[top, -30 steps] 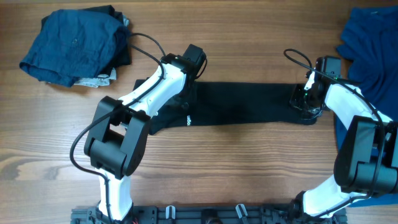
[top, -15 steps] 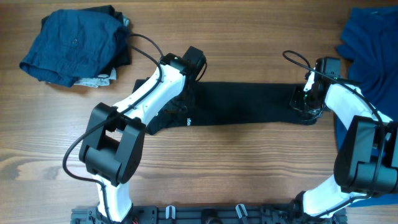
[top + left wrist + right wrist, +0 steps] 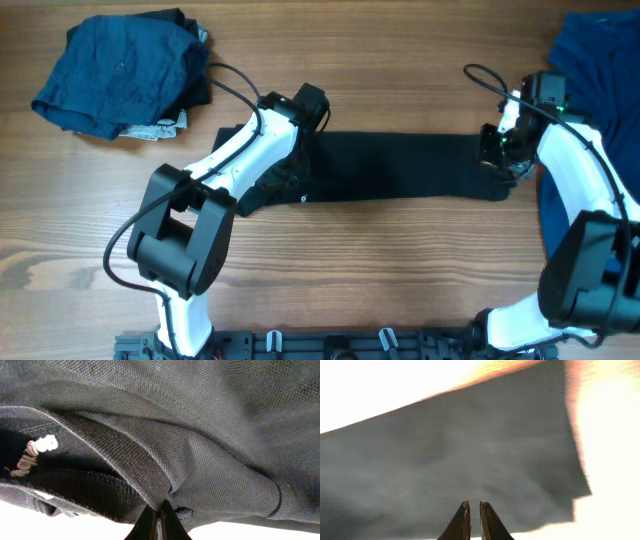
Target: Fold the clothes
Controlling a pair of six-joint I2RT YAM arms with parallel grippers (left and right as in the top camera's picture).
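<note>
The black knit collared shirt (image 3: 400, 165) lies as a long folded band across the middle of the wooden table (image 3: 400, 270). The right gripper (image 3: 472, 506) has shifted a little far and right at the band's right end. Its fingers are pressed nearly together, and they hold no cloth. The left gripper (image 3: 159, 511) stays pinched on fabric at the left end. The right gripper is lifting away from the band.

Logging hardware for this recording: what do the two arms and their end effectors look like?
Both the left arm and right arm have white rounded links joined by black joint housings. A thin black cable loops off each wrist. The left end effector and right end effector are pairs of slim, dark, tapering fingers. No markings are readable.
</note>
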